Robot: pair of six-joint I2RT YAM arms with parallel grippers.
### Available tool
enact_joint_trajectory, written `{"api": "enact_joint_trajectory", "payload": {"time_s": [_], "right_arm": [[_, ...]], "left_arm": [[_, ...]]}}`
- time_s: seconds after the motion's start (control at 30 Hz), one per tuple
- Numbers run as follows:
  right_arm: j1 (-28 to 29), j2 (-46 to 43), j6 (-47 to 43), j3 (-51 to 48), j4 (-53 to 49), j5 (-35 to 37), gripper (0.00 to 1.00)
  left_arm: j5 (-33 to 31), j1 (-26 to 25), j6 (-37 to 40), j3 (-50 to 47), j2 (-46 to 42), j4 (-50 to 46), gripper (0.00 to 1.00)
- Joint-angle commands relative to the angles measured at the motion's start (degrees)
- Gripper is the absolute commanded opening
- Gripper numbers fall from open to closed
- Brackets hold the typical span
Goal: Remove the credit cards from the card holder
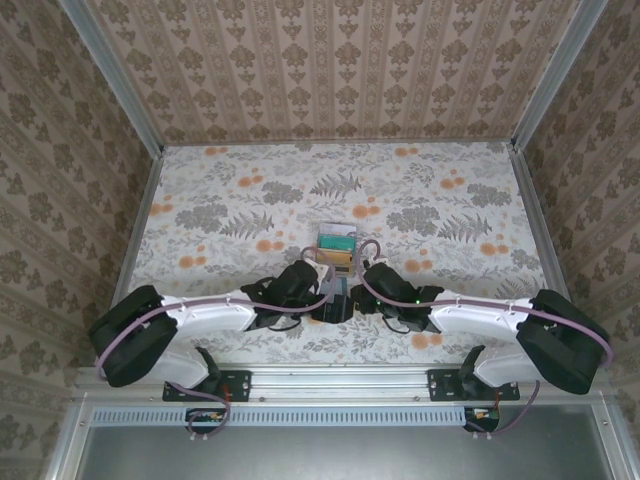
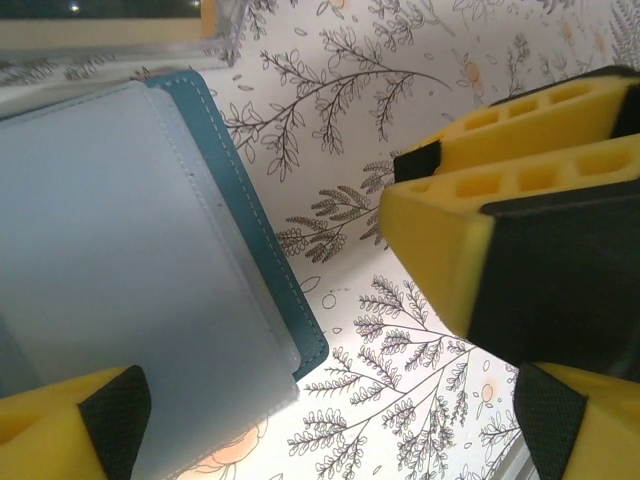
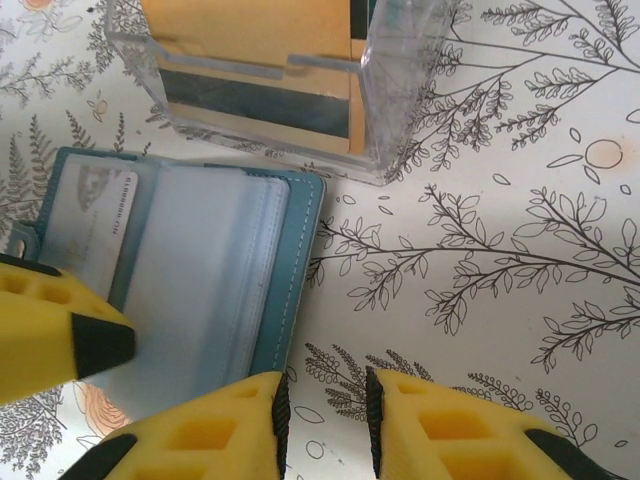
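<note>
1. Top external view: the card holder (image 3: pixel 200 270) lies open on the worktop (image 1: pixel 250 200), a flat surface covered in a leaf and orange-blossom print. Both arms converge on the card holder, one from each side.
2. Card holder, construction: two flat rectangular panels with a stitched dark teal outer edge and a smooth grey-blue inner face. Translucent sleeves are layered over the inner face.
3. Right wrist view: one pocketed card (image 3: pixel 95 215) sits in the left panel of the card holder. It is pale, with small print showing through the sleeve.
4. A clear tray (image 3: pixel 390 110) of rigid transparent plastic, with upright walls and rounded corners, stands just beyond the far edge of the card holder. Whether the two touch cannot be determined.
5. Credit cards (image 3: pixel 250 90) lie inside that tray. The one seen from the right wrist is tan with a dark stripe. From above, a teal-green face also shows.
6. Left pincer (image 2: pixel 330 415): released, with the jaws spread wide. Its fingers (image 2: pixel 60 425) are yellow blocks with black textured tips. One finger overlaps the near corner of the card holder and the other stands off to its right over bare worktop. It grasps nothing.
7. Right pincer (image 3: pixel 325 415): jaws slightly parted, with a slim gap between the black pads and printed worktop visible through it. It grasps nothing. Its yellow ribbed fingers (image 3: pixel 190 435) sit at the near right corner of the card holder.
</note>
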Motion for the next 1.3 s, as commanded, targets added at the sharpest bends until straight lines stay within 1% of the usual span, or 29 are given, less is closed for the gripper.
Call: {"api": "enact_joint_trajectory", "payload": {"time_s": [0.0,0.17,0.27,0.37,0.47,0.5,0.53,0.63,0.67,0.7,0.8,0.9,1.1,1.27], "right_arm": [[0.2,-1.7,1.0,-0.8,-0.7,1.2,0.30],[0.3,-2.0,0.8,0.2,-0.8,0.5,0.30],[0.3,-1.6,0.6,1.6,-0.3,-1.1,0.30],[0.9,-0.2,0.6,3.7,0.4,-2.8,0.30],[2.2,2.1,0.9,6.9,0.9,-4.3,0.27],[2.6,3.0,1.1,7.9,1.1,-4.7,0.26],[3.1,3.8,1.3,8.8,1.3,-4.9,0.25],[4.2,8.1,2.5,11.8,2.2,-6.8,0.23],[4.4,9.7,3.1,12.9,2.5,-7.8,0.22],[4.5,11.3,3.8,13.8,2.8,-8.5,0.21],[4.7,15.1,5.9,15.3,5.2,-10.7,0.19],[4.8,18.5,7.7,16.7,7.0,-12.7,0.18],[4.8,22.5,9.7,18.3,7.1,-12.5,0.19],[4.8,24.5,10.7,18.6,7.5,-11.9,0.20]], "left_arm": [[0.0,-0.2,-0.2,0.9,-1.0,0.8,0.94],[-2.1,2.2,0.1,-2.5,-8.6,-3.5,0.92],[-3.7,4.7,0.0,-5.3,-14.6,-7.7,0.85],[-4.9,7.7,-0.1,-8.3,-19.7,-10.7,0.69],[-4.4,10.9,-0.2,-11.1,-22.8,-11.7,0.52],[-4.1,11.8,-0.2,-11.9,-23.3,-11.5,0.46],[-3.7,12.4,-0.2,-12.6,-23.5,-11.1,0.42],[-2.3,13.7,-0.2,-13.8,-22.9,-9.6,0.23],[-2.1,14.0,-0.1,-14.0,-22.4,-9.2,0.18],[-1.8,14.2,0.0,-14.1,-22.0,-8.7,0.16],[-1.0,15.0,0.4,-14.2,-20.7,-7.5,0.13],[-0.9,15.4,0.8,-14.1,-19.9,-6.9,0.12],[-2.8,16.4,0.7,-14.8,-19.8,-8.3,0.12],[-2.4,16.8,0.7,-15.2,-18.0,-6.9,0.12]]}}
